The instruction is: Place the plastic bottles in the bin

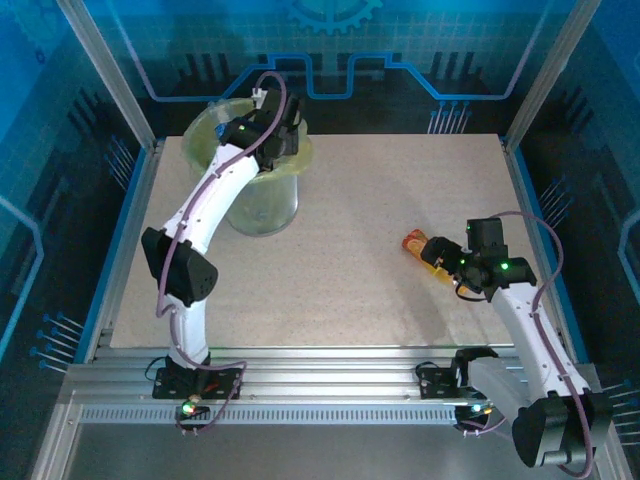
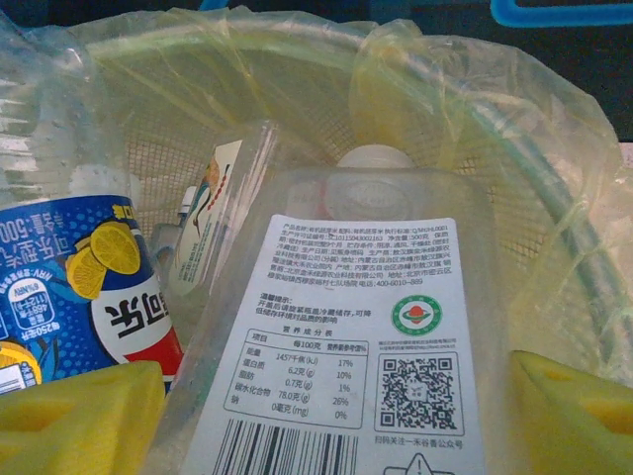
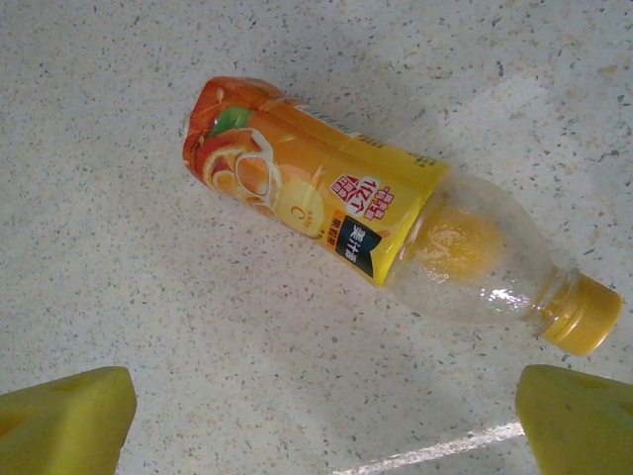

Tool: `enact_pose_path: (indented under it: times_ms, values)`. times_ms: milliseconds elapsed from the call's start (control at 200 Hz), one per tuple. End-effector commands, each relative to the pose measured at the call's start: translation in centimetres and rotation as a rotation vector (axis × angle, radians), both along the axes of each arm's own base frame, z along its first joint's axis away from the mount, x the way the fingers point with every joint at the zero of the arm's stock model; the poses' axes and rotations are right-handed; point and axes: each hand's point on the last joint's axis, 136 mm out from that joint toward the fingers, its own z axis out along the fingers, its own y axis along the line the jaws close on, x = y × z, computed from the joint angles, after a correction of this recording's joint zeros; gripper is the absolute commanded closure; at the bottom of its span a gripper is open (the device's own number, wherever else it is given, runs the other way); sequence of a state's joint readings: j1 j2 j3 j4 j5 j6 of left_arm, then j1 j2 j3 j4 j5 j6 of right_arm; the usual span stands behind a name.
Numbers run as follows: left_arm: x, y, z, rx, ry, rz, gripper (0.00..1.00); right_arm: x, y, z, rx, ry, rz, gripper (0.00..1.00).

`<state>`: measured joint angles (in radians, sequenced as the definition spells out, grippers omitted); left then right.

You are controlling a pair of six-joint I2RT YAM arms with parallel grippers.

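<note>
One orange bottle [image 3: 376,247] lies well inside table's [image 1: 340,290] edges.

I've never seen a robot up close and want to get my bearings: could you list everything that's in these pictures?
table: one, speckled beige, under everything.
bin: one, pale green-grey with yellow-green bag, table's far left.
white-labelled bottle: one, clear, over the bin between the pads of the left tool.
blue-labelled bottle: one, clear, in the bin, left side.
half-hidden bottle: one, clear, white-and-orange label, in the bin.
orange-labelled bottle: one, clear, orange cap, lying on the table's right.
left arm, right arm: white with black joints, based at the near edge.
left tool: one, yellow pads, above the bin; grip unclear.
right tool: one, yellow pads, open, above the orange-labelled bottle.
</note>
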<state>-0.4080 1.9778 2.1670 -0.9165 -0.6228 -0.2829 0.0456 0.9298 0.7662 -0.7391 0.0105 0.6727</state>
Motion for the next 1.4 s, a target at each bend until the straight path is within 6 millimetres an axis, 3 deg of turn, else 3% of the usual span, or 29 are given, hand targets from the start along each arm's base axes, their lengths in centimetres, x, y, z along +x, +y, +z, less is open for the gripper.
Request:
enact_pose_path:
  times_ms: [0, 85, 210, 455, 680, 740, 850, 936, 1091, 1396]
  values:
    - [-1.0, 2.6, 0.0, 0.001, -0.006, 0.081, 0.16, 0.1, 0.6, -0.1, 0.022, 0.001, 0.011, 0.00]
    - [-1.1, 2.5, 0.2, -0.025, -0.015, 0.071, 0.10, 0.1, 0.6, 0.0, 0.021, 0.000, 0.012, 0.00]
    - [-1.3, 2.3, 2.1, -0.039, -0.046, 0.051, 0.01, 0.2, 0.5, 0.5, 0.010, -0.004, 0.018, 0.00]
    - [-1.6, 1.5, 7.4, -0.109, -0.174, -0.015, 0.01, 0.7, -0.1, 1.5, -0.050, 0.006, 0.043, 0.00]
    - [-1.9, 1.7, 9.7, -0.111, -0.236, -0.030, 0.01, 1.9, -0.6, 1.9, -0.101, 0.045, 0.082, 0.00]
    - [-2.0, 1.7, 9.8, -0.104, -0.237, -0.035, 0.04, 2.0, -0.8, 1.6, -0.110, 0.064, 0.085, 0.00]
    - [-1.9, 1.7, 8.8, -0.096, -0.214, -0.041, 0.26, 2.4, -1.4, 1.0, -0.127, 0.094, 0.080, 0.00]
    - [-1.9, 1.6, 7.6, -0.092, -0.184, -0.042, 0.33, 2.8, -1.9, 0.4, -0.125, 0.118, 0.086, 0.00]
    - [-1.8, 2.2, 5.7, -0.099, -0.139, -0.032, 0.40, 3.6, -2.1, -1.0, -0.085, 0.157, 0.130, 0.00]
    - [-1.2, 2.9, 2.2, -0.144, -0.064, -0.027, 0.41, 6.4, -1.9, -3.2, 0.017, 0.173, 0.194, 0.00]
